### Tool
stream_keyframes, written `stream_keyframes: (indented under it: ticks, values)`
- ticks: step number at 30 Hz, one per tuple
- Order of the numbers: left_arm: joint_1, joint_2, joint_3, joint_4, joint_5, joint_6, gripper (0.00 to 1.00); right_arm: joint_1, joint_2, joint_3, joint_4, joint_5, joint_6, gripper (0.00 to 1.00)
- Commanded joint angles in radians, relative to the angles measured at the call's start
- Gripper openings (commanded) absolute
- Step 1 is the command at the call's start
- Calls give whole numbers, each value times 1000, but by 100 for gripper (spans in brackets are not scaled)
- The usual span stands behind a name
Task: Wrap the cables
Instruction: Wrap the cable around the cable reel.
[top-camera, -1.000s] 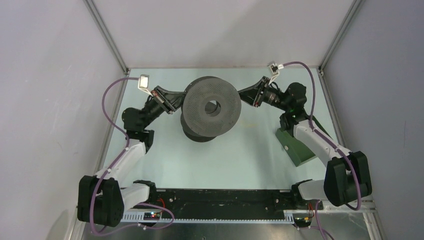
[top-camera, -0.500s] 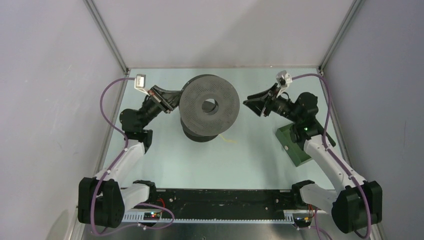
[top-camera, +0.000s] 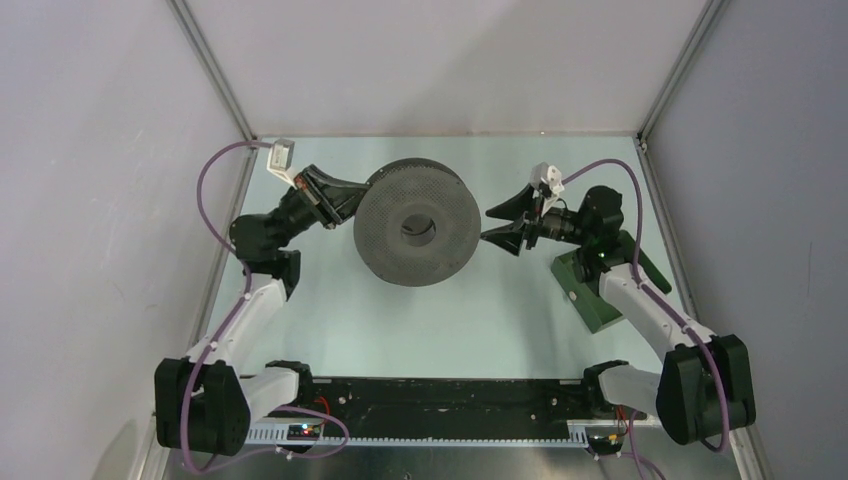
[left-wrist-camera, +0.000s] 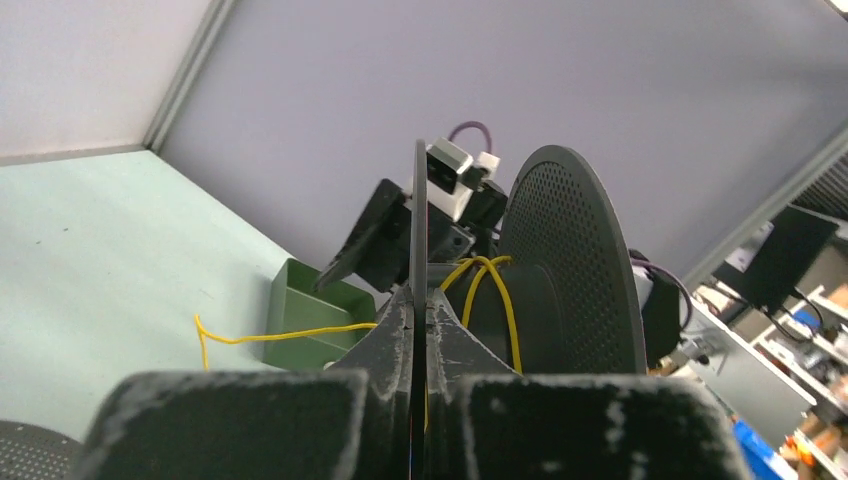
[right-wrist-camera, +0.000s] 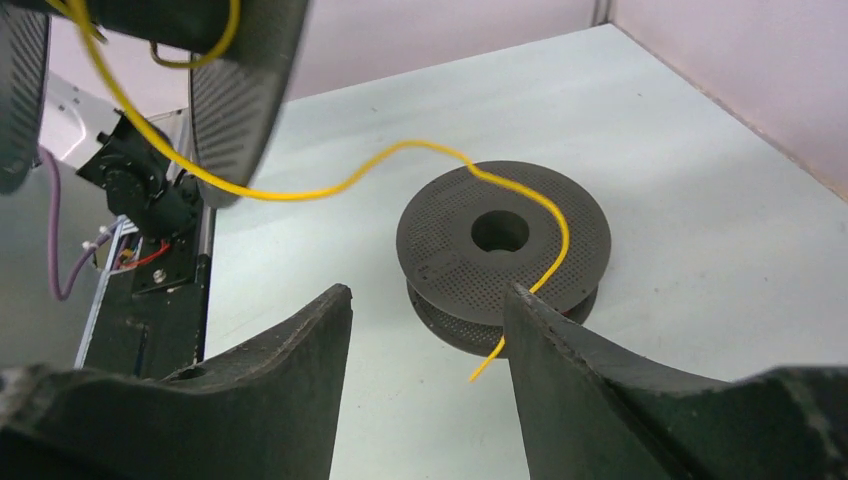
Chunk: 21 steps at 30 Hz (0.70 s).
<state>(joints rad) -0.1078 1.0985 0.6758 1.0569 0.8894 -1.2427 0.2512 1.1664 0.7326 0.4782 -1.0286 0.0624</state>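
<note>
Surface: pale green table (top-camera: 480, 310) inside a booth of plain grey walls with metal posts at the corners.
Left gripper (top-camera: 352, 200): pressed together on the thin rim of one flange, seen edge-on between the fingers (left-wrist-camera: 395, 330) in the left wrist view.
Raised spool (top-camera: 385, 225): dark grey and perforated, held off the table at mid-table, flanges tilted towards the overhead camera.
Flat spool (right-wrist-camera: 440, 230): same dark grey, lies on its side on the table, visible past the right fingers.
Yellow cable (right-wrist-camera: 300, 192): a few loops around the raised spool's hub (left-wrist-camera: 480, 280), then sags out, curves over the flat spool's top flange and ends loose in front of it.
Right gripper (top-camera: 488, 225): spread wide, grips nothing, points at the raised spool from just beside it; cable tip shows between the two fingers (right-wrist-camera: 590, 380).
Green bin (top-camera: 590, 300): on the table under the right arm.
</note>
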Motion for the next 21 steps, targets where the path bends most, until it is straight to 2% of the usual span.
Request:
stream_keyframes:
  ticks: [1,10,16,21]
  values:
    - [10,-20,96,110,67,-68,0,-1,34,4,155,-121,-10,62]
    - [9,-12,127,117,72,-95,0,28,167,4,306,-152,82,64]
    - [9,-19,113,122,60,-93,0,80,268,3,448,-146,301,64]
    - [9,-24,107,126,54,-94,0,125,359,3,549,-103,368,65]
